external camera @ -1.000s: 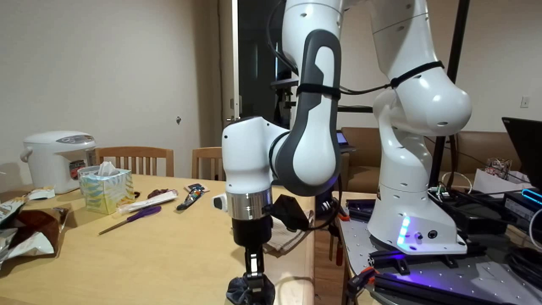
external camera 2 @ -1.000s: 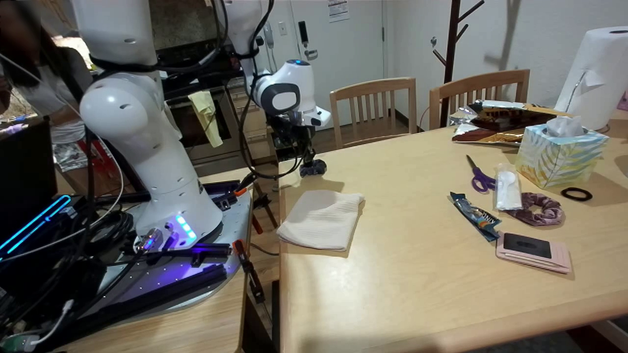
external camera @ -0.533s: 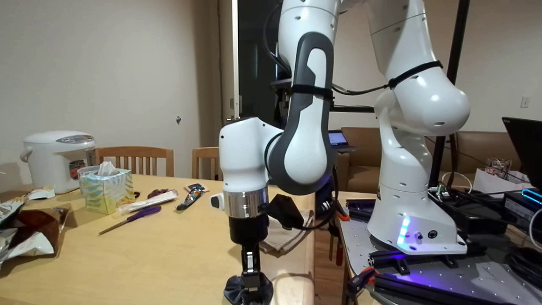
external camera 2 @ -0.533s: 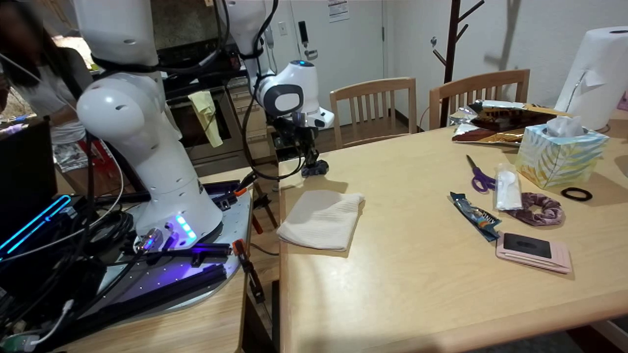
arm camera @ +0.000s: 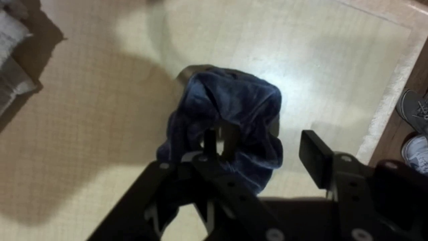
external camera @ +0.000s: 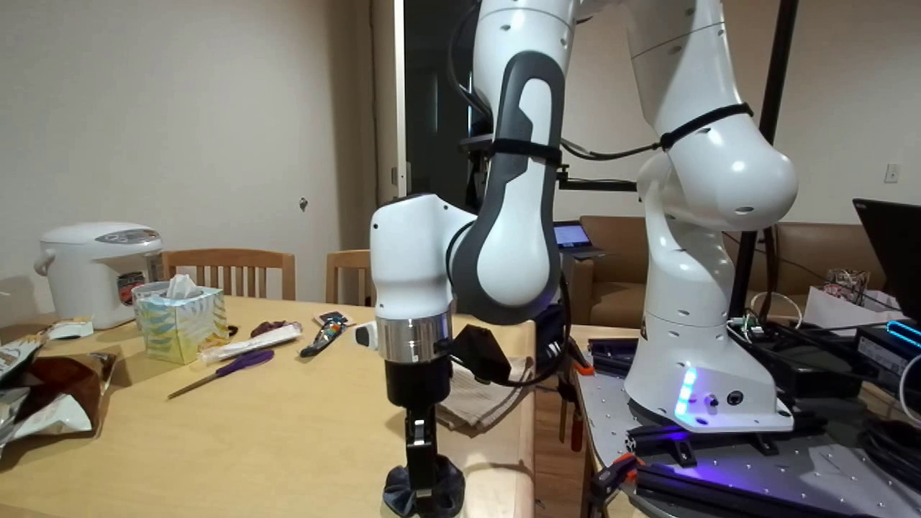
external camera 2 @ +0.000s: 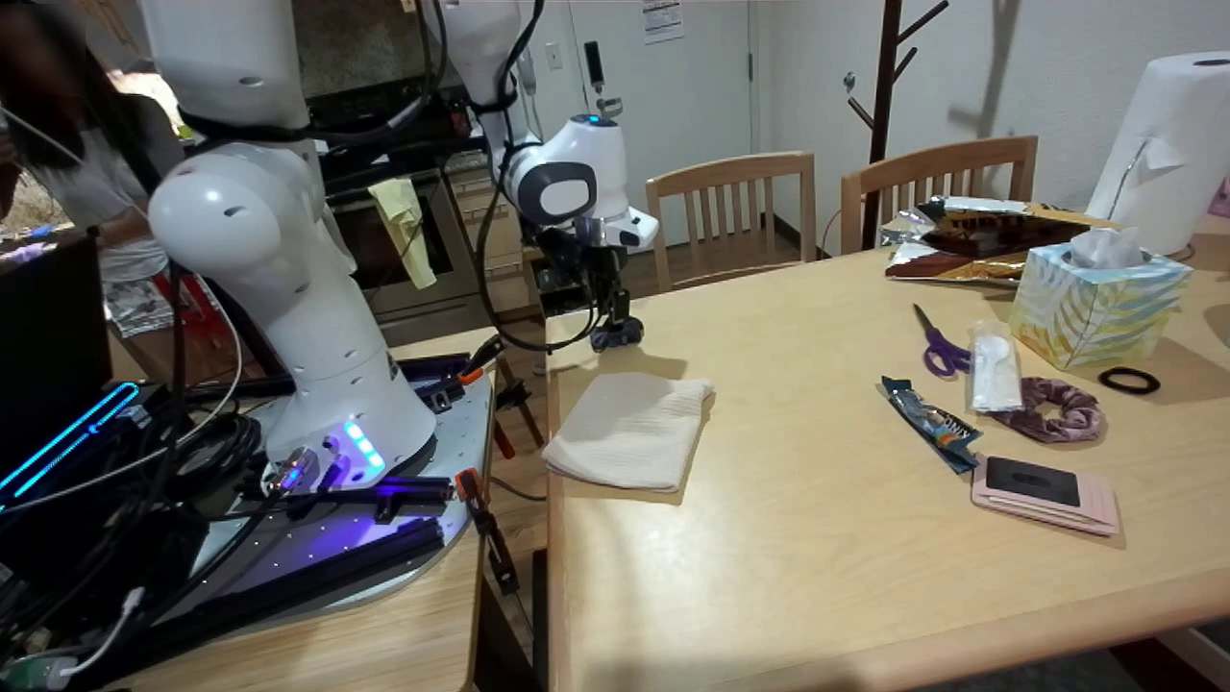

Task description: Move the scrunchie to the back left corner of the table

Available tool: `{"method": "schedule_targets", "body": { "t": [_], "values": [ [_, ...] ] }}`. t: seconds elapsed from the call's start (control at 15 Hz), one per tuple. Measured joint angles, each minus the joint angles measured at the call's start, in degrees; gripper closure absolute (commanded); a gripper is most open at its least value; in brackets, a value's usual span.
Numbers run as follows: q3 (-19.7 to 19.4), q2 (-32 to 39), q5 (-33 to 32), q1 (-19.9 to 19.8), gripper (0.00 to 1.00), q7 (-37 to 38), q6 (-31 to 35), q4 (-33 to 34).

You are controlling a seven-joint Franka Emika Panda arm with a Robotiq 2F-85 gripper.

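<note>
Wrist view: the hand is spread wide; the navy scrunchie is straddled on its three-o'clock side, presumably so the band can be gripped or freed.

No readable lettering, numbers or signs

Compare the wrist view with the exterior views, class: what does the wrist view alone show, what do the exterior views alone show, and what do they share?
Only the wrist view: a gray shoe and a white shoe beyond the edge of the table, and the fingers plainly spread apart.

Only the exterior views: the tissue box and the purple scissors, in both.

Shared: the scrunchie, table, fingers and folded cloth, the last cut off in the wrist view.
</note>
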Motion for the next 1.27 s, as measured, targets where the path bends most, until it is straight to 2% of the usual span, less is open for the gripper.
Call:
{"method": "schedule_targets", "body": {
  "t": [0.2,0.67,0.93,1.13,1.27],
  "values": [
    [-0.4,-2.9,-0.2,0.0,0.0,-0.4,-2.6,0.1],
    [-4.1,-17.3,-0.7,0.1,0.0,-4.3,-18.8,2.2],
    [-8.7,-22.5,1.9,0.1,0.0,-11.3,-29.7,4.5],
    [-13.0,-23.6,1.9,-0.2,0.0,-17.2,-37.6,7.0],
    [-14.4,-23.5,1.8,-0.5,0.0,-19.8,-39.6,8.1]
  ]
}}
